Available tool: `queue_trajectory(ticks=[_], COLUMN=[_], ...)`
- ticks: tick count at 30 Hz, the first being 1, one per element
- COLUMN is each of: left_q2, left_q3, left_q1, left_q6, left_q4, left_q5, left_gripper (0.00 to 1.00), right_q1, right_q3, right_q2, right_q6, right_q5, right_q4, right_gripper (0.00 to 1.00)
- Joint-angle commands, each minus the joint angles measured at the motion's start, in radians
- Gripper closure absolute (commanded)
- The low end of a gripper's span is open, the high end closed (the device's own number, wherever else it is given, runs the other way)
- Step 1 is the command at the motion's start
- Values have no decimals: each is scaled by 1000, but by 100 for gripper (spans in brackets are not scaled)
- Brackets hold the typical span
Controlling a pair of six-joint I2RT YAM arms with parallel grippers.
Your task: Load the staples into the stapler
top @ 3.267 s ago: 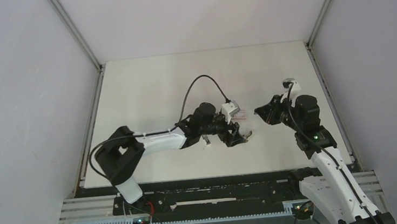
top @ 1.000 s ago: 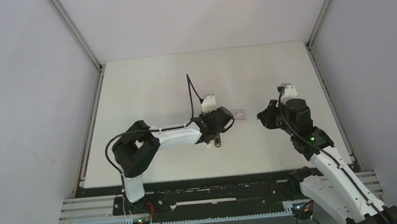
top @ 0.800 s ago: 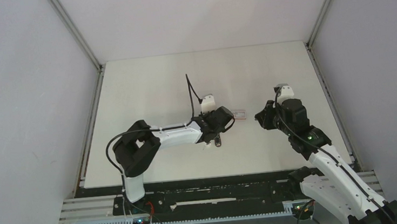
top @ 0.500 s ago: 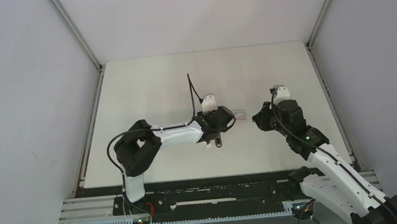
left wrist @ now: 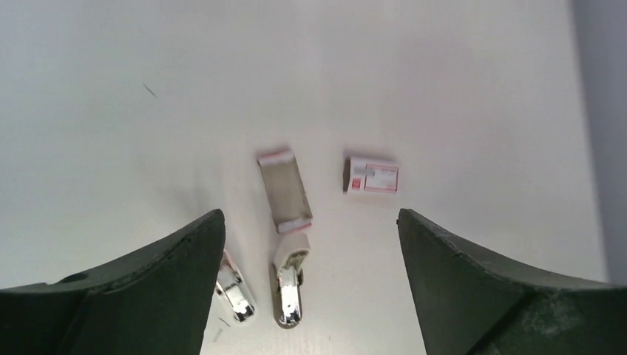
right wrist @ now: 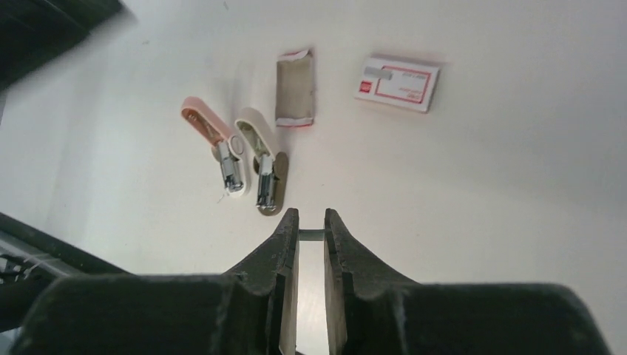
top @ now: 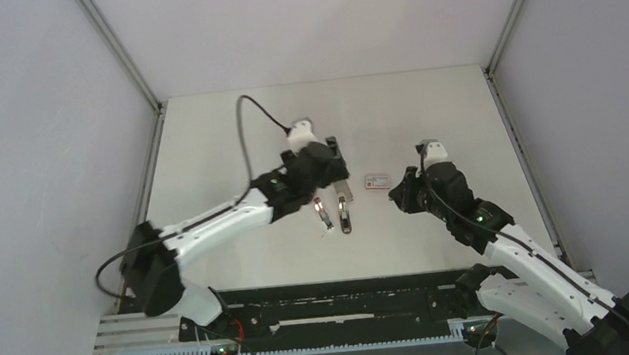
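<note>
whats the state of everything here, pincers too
stapler: swung open in a V, lying flat
tray: out of the box, open side up
box: flat, print up
staples: strip pinched in right pincer
left pincer: wide open, empty
right pincer: shut on staples

Worktop (top: 231,142): off-white, matt, rectangular; one small dark mark (left wrist: 150,90) toward 10 o'clock in the left wrist view.
Left wall (top: 35,167): plain pale grey panel at 9 o'clock.
Back wall (top: 315,23): same pale grey, at 12 o'clock.
Right wall (top: 598,118): same pale grey, at 3 o'clock.
Frame posts (top: 115,49): silvery metal profiles slanting up from the far corners, at 11 and 1 o'clock.
Black rail (top: 373,297): along the near edge, at 6 o'clock.
Slotted grey duct (top: 351,342): just below the rail.
Light: even and diffuse, with soft shadows.
</note>
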Motion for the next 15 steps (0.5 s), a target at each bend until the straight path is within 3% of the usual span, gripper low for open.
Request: queue_trajectory(ticks=[1, 4, 8, 15], left_q2=[-203, -338, -532, -689], left_q3=[-110, -235, -435, -663], left_q1=[160, 291, 395, 422], left_q6=[154, 222, 224, 359], left_q4=[11, 51, 194, 333], left_q5=[170, 315, 379, 101], left_gripper=[9, 7, 5, 5], right_q1=[96, 202, 306, 389], right_q3=[52, 78, 136, 261], right_q2=[77, 171, 314, 549], right_q6=[99, 164, 247, 299], right_q5=[69, 133, 211, 283], right_q4=[25, 43, 71, 63], right_gripper=[92, 92, 92, 92])
